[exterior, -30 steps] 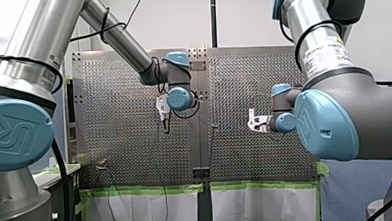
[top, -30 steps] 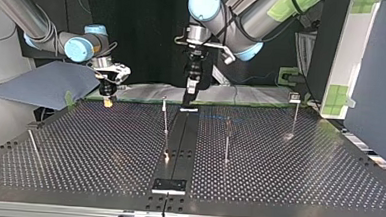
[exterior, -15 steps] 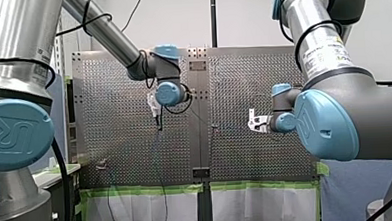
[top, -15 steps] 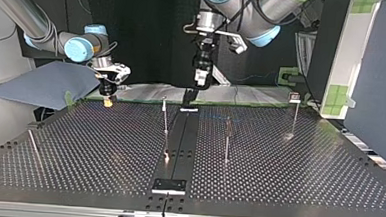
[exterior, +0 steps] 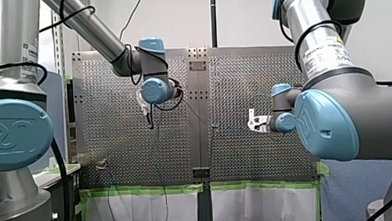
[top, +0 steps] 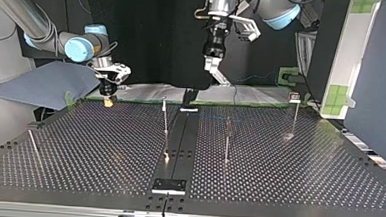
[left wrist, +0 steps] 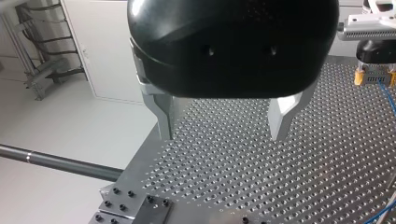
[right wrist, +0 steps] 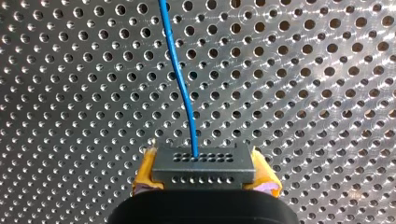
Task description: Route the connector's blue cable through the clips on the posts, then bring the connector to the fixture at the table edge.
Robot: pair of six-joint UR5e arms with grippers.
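my right gripper is clamped on the connector, with its yellow pads pressed against the two short ends of the dark grey block. the blue cable comes out of a hole in the connector's upper row. it runs away ahead of the gripper over the perforated table. in the top view this gripper hangs just above the table's edge on the arms' side, toward that edge's left corner, with the connector too small to make out there.

my left gripper is spread wide, and nothing sits between its metal fingers. it hangs well above the table. in the top view it is beyond the arms' side edge, to the right of the dark strip that crosses the table from that edge to the near one. the left wrist view shows the right gripper far ahead of these fingers, with the cable dropping from it toward the table. a bolted plate lies at the middle of the table's edge, lower than the left gripper.

thin posts stand on the table, well apart from each other. the one nearest the top view's right edge has a small clip at its tip. neither gripper touches any post.
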